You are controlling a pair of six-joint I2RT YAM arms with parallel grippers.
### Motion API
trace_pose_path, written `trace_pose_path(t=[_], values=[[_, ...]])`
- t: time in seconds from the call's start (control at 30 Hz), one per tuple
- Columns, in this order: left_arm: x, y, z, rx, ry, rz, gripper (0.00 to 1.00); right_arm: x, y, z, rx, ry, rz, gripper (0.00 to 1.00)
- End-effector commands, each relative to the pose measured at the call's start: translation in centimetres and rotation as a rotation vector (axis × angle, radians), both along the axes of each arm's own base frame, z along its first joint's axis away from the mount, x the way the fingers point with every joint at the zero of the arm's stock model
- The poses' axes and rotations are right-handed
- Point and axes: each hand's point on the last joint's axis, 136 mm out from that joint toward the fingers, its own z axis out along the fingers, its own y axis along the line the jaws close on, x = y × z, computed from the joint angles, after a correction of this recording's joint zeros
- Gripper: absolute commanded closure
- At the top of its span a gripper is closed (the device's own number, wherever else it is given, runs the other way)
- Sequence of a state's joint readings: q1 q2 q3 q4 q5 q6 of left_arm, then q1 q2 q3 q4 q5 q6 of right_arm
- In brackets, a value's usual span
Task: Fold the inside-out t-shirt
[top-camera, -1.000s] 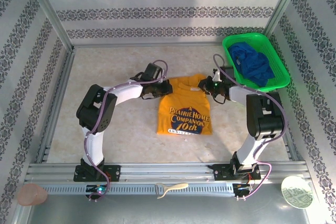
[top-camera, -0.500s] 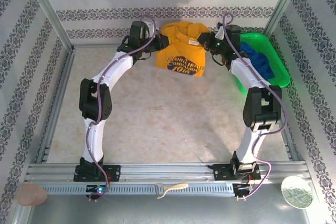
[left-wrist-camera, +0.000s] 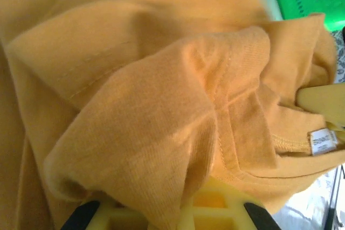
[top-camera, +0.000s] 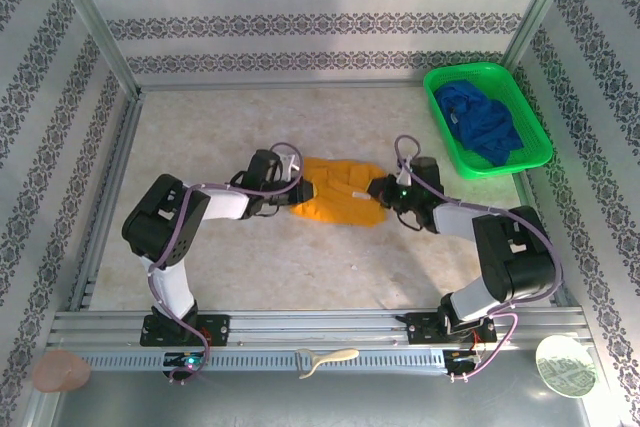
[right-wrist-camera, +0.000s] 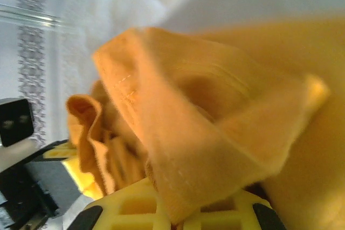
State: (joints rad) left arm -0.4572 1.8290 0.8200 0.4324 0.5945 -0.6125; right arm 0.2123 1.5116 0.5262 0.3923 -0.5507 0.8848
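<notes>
We see the t-shirt [top-camera: 338,202] bunched up, left gripper [top-camera: 300,190] clamped tight on its 9 o'clock edge, right gripper [top-camera: 378,190] clamped tight on its 3 o'clock edge

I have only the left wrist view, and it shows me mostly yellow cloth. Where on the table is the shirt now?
Observer: The mustard-yellow cotton t-shirt lies bunched near the middle of the table, between the left pincer and the right pincer.
Operator: Does the right one hold it also?
Observer: Yes, it is shut on the shirt's right end.
Operator: What is inside the green basket?
Observer: A deep-blue cloth garment lies in that green plastic basket, at the far right corner.
</notes>
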Motion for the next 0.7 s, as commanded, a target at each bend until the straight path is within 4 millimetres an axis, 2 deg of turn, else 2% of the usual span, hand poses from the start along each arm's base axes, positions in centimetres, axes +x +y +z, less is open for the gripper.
trace_pose_path(t=[0.0, 0.13, 0.23, 0.33, 0.53, 0.57, 0.6, 0.63, 0.67], values=[[2.9, 0.1, 7.9, -0.128, -0.261, 0.088, 1.0, 1.6, -0.7, 5.5, 0.017, -0.222, -0.049, 1.0], [3.4, 0.0, 7.3, -0.095, -0.249, 0.083, 1.0, 2.4, -1.3, 5.9, -0.024, -0.232, -0.058, 1.0], [4.3, -0.1, 6.7, -0.063, -0.233, 0.09, 1.0, 3.4, -1.8, 5.3, -0.033, -0.206, -0.084, 1.0], [5.3, -0.1, 5.5, -0.013, -0.218, 0.101, 1.0, 4.2, -2.8, 3.7, -0.066, -0.171, -0.132, 1.0], [7.1, 0.3, 0.5, 0.102, -0.123, 0.125, 1.0, 6.1, -3.8, -1.0, -0.122, -0.051, -0.184, 1.0], [7.4, 0.6, -0.1, 0.107, -0.107, 0.137, 1.0, 6.6, -3.9, -1.6, -0.126, -0.037, -0.181, 0.97], [7.5, 0.9, -0.7, 0.115, -0.092, 0.151, 0.99, 6.9, -4.0, -2.1, -0.129, -0.018, -0.181, 0.85], [7.7, 1.3, -1.3, 0.125, -0.074, 0.171, 0.88, 7.1, -4.2, -2.1, -0.123, -0.016, -0.181, 0.73], [7.9, 1.7, -1.5, 0.125, -0.062, 0.186, 0.72, 7.3, -4.6, -1.7, -0.123, -0.026, -0.187, 0.63]])
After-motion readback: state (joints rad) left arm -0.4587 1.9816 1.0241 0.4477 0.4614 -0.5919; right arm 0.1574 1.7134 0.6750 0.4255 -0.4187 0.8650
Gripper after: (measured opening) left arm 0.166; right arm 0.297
